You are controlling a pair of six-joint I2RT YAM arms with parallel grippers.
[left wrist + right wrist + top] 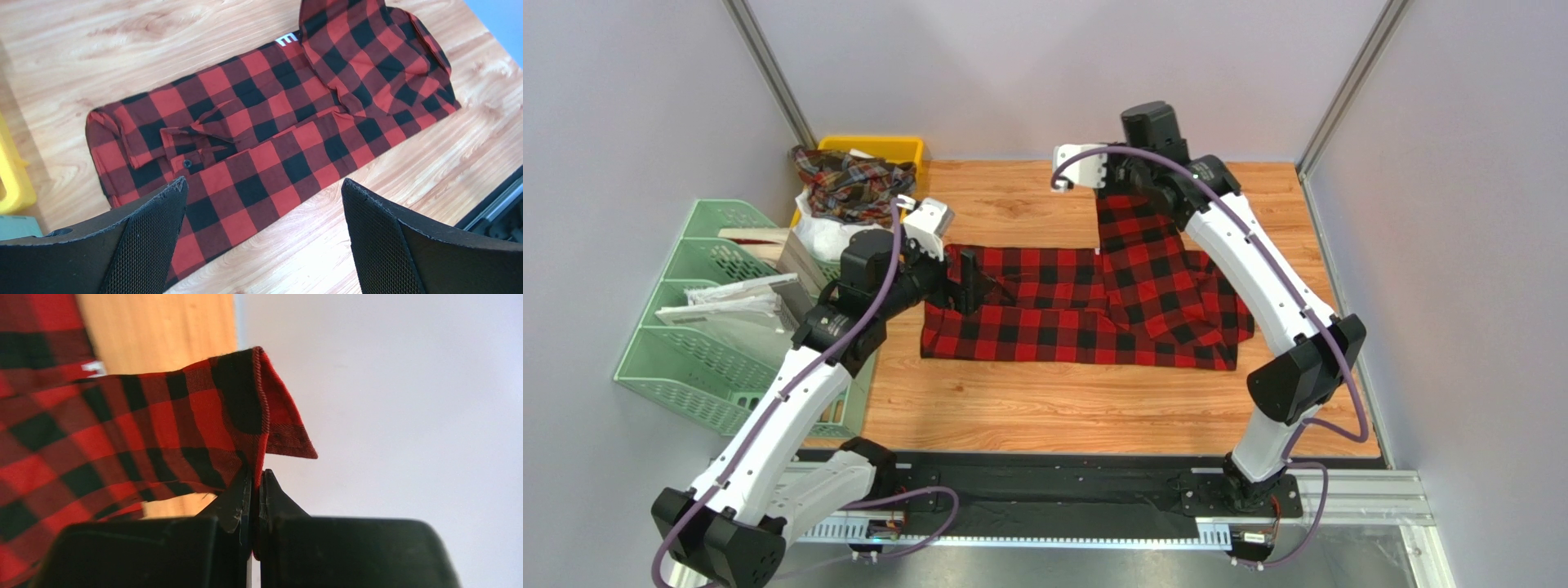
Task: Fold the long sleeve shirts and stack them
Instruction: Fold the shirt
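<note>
Closest to the overhead lens, the left arm's black elbow sits at the bottom-left corner, beside the black base rail. Farther back on that side stand pale green trays holding flat white packets, just off the left edge of the table. Behind them a yellow bin holds a crumpled plaid garment in darker mixed colours.

Moving right, the left end effector hangs over the left end of the red-and-black shirt. Its jaws are spread wide and grip nothing. From its wrist camera the two mesh-faced fingers frame the cloth below without touching it.

That shirt lies as a long band across the middle of the wooden table. A buttoned cuff is folded across its left part. A white neck label peeks out at the far edge.

On the right, part of the shirt is lifted off the table toward the back. It rises in a steep strip to the right end effector. That end effector's wrist view shows its jaws pressed together on a stitched edge of the fabric. A pointed corner of cloth stands up above the fingertips. The rest of the cloth falls away to the left of the fingers, over bare wood.
</note>
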